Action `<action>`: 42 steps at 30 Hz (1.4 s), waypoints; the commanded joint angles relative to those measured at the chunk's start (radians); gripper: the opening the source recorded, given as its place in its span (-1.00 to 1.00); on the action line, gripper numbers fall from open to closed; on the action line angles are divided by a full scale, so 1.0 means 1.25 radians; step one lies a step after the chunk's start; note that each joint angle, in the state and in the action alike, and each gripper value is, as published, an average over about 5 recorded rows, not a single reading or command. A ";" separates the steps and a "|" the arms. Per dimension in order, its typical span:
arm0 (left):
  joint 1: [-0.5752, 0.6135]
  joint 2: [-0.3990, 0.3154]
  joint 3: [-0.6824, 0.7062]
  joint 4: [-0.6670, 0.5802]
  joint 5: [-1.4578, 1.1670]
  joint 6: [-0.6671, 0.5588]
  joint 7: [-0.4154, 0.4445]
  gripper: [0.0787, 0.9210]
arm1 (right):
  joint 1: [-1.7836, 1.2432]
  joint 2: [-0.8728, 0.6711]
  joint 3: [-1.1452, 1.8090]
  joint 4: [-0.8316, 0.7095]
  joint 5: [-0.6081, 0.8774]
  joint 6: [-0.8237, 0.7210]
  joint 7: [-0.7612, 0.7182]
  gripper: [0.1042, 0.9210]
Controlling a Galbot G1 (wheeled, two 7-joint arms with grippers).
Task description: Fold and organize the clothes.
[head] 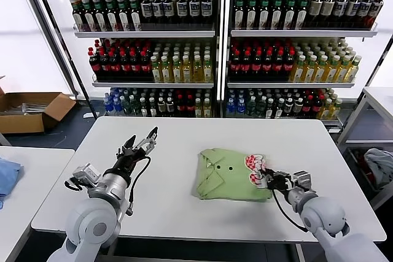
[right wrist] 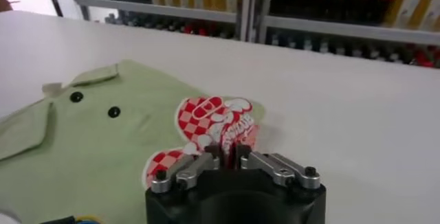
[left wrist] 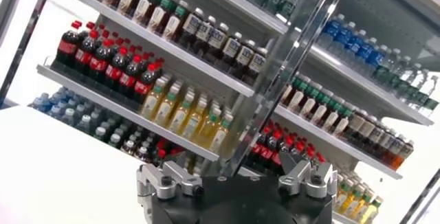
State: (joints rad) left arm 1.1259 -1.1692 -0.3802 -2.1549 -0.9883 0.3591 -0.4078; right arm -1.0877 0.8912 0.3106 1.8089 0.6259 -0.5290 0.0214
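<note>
Folded shirt (head: 230, 176) lies flat on the white tabletop (head: 184, 139), toward its right half — collar and two dark buttons (right wrist: 113, 112) face up, red-and-white logo (right wrist: 216, 119) at the shirt's right edge.

Right gripper (head: 265, 178) sits low at that right edge, right on the logo. In the right wrist view its fingers (right wrist: 214, 155) are drawn together, pinching the printed cloth.

Left gripper (head: 142, 141) is raised above the tabletop, well left of the shirt and touching nothing. Its fingers (head: 153, 132) are spread apart; nothing between them.

Behind the tabletop, beyond the shirt: shelves (head: 215, 32) packed with bottles. A cardboard box (head: 31, 110) on the floor, far left of the shirt.
</note>
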 commanded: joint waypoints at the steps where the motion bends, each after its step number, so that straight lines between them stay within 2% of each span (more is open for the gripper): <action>1: 0.010 0.003 -0.009 -0.006 0.004 0.002 -0.008 0.77 | -0.071 -0.015 0.090 0.071 -0.005 0.119 -0.005 -0.47; 4: 0.024 0.008 -0.027 -0.019 0.009 0.005 0.004 0.77 | -0.087 0.010 0.083 0.096 -0.017 0.175 -0.022 -0.26; 6: 0.042 0.013 -0.058 -0.029 0.037 0.010 0.044 0.77 | -0.106 0.033 0.096 0.118 -0.051 0.217 -0.036 -0.14; 10: 0.105 0.011 -0.153 -0.040 0.176 0.007 0.224 0.77 | -0.183 0.090 0.177 0.165 -0.129 0.300 -0.069 0.16; 12: 0.139 -0.001 -0.194 -0.045 0.232 -0.002 0.291 0.77 | -0.232 0.119 0.228 0.184 -0.143 0.329 -0.088 0.29; 19: 0.235 -0.054 -0.284 -0.072 0.303 -0.059 0.380 0.77 | -0.383 0.200 0.380 0.232 -0.149 0.399 -0.163 0.70; 29: 0.334 -0.090 -0.302 -0.045 0.467 -0.225 0.503 0.77 | -0.473 0.296 0.548 0.236 -0.147 0.439 -0.239 0.76; 42: 0.359 -0.110 -0.290 -0.010 0.536 -0.271 0.518 0.77 | -0.522 0.280 0.483 0.245 -0.140 0.446 -0.222 0.76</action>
State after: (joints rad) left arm 1.5126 -1.2876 -0.7177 -2.1938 -0.4344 0.1098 0.1698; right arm -1.6626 1.2014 0.8913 2.0949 0.4534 -0.0015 -0.2335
